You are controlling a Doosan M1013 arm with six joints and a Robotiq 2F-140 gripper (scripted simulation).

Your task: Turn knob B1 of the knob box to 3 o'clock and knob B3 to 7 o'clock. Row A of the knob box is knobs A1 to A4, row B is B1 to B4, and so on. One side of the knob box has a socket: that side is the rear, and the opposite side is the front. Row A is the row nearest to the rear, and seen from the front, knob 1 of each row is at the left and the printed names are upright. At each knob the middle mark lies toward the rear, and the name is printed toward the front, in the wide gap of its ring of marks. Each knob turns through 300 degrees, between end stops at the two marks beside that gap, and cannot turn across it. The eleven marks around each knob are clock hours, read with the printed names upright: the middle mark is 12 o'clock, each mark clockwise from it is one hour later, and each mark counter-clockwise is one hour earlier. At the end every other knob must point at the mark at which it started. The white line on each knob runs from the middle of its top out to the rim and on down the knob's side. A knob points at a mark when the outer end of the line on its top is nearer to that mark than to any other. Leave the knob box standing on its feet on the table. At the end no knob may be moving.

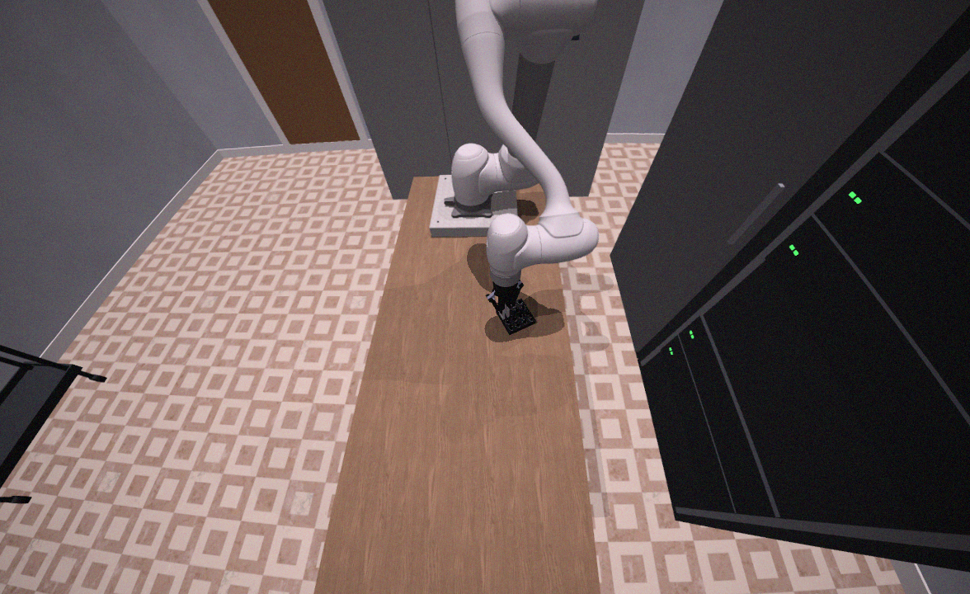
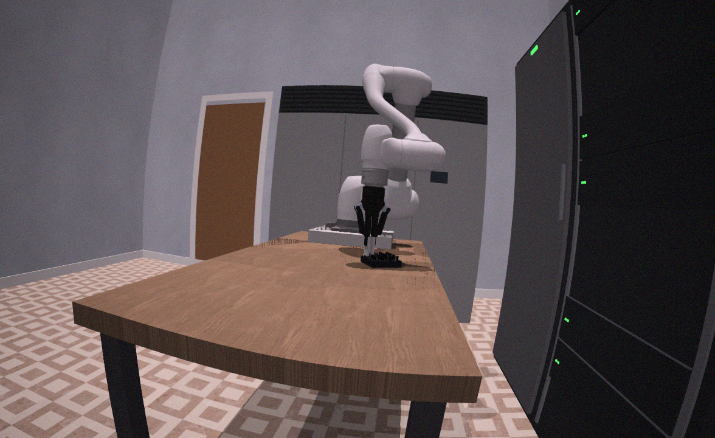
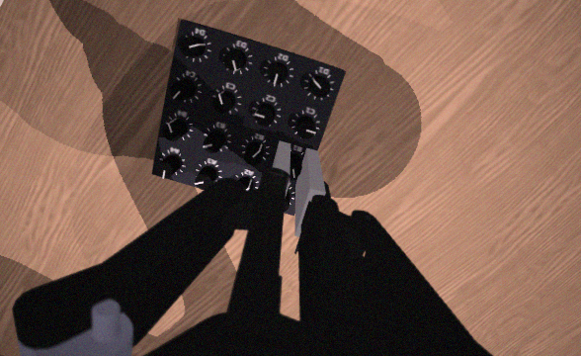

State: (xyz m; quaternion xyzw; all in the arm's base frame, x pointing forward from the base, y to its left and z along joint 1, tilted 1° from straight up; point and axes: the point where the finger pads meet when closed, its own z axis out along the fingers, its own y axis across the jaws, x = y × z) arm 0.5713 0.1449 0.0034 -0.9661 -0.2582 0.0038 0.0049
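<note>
Wrist view: the claw [image 3: 296, 165] clenches knob B1 [image 3: 295, 160] on the knob box [image 3: 243, 106]. Neighbouring knob A1 [image 3: 290, 194] sits just beside; a finger brushing it could turn it.

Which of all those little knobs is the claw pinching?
The knob at the box's right edge, second row from the claw. Only it sits between the grey fingers.

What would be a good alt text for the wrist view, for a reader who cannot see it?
Seen from above, the gripper has its two fingers closed on one knob at the right edge of a black knob box, second row from the near side. The box carries four rows of knobs with white pointer lines and stands on a wooden table, partly in the arm's shadow.
</note>
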